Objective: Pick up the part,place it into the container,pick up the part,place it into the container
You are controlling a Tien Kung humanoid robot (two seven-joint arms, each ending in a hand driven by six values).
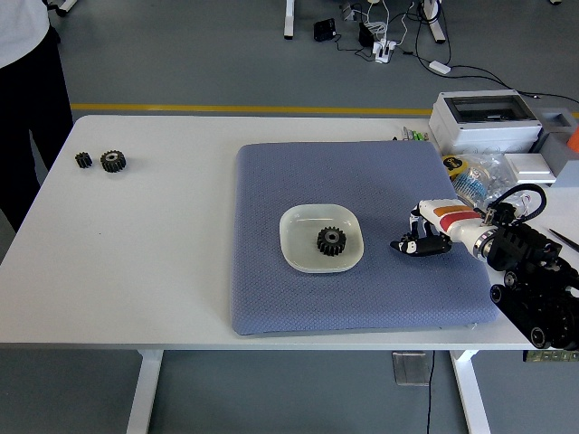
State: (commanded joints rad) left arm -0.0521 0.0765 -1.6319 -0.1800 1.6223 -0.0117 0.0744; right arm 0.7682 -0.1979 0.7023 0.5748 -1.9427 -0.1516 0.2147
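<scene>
A white bowl [321,238] sits in the middle of a blue-grey mat [271,289], and one black gear [331,240] lies inside it. Two more black gears, a small one [83,160] and a larger one [113,161], rest on the bare table at the far left. My right hand [418,244] is low over the mat just right of the bowl, apart from it. Its black fingers are curled down and drawn together. I cannot see anything between them. The left arm is out of view.
A white box [484,117], a plastic bag of small items [475,176] and other clutter stand at the table's right rear, close behind my right arm. A person [23,99] stands at the far left corner, hands out of view.
</scene>
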